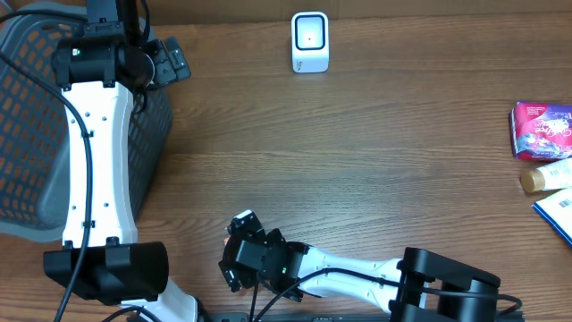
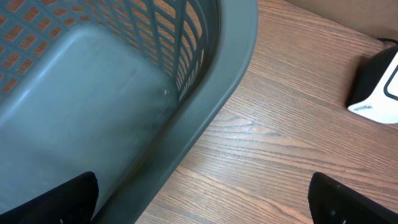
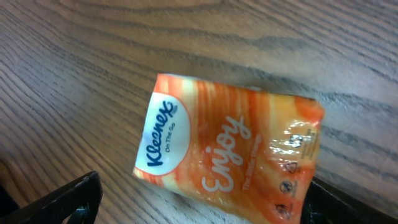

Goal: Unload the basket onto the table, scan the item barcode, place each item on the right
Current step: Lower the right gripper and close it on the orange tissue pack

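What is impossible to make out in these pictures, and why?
- Orange Kleenex tissue pack: no barcode on its upward face, right wrist view; overhead, the right gripper mostly covers it.
- White barcode scanner: cut by the right edge, left wrist view.
- Grey plastic basket: partly under the left arm, overhead.
- Blue-white box: cut by the right edge, overhead.

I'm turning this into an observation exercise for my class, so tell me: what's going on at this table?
Two robot arms are set to scan an item's barcode, but nothing is picked up yet. The right gripper hangs open over an orange Kleenex pack lying flat on the table. The left gripper is open and empty by the grey basket's rim. The white scanner stands at the table's far edge.
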Motion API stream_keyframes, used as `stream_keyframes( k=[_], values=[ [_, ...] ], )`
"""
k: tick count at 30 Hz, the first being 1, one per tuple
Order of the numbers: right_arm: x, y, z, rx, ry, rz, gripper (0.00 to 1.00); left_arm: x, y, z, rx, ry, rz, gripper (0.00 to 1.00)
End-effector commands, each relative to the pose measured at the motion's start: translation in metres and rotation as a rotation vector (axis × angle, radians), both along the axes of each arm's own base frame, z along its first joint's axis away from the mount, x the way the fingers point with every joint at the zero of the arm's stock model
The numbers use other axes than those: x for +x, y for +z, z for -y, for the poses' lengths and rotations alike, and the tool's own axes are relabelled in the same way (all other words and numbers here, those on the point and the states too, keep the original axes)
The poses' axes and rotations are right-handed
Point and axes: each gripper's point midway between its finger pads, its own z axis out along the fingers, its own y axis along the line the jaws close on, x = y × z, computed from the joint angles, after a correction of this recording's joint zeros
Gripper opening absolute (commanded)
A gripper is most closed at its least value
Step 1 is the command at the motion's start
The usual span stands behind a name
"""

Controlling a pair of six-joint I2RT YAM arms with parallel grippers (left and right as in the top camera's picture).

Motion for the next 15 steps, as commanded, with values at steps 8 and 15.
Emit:
stream_keyframes(
  k=[8,15],
  values=[
    [0.003,-0.014,0.004,-0.037,-0.002,0.025,1.00,0.001,-0.005,0.001,-0.004,-0.004,-0.014,1.00],
    [0.008,-0.019,0.006,-0.047,-0.008,0.018,1.00,0.001,-0.005,0.001,-0.004,-0.004,-0.014,1.00]
  ],
)
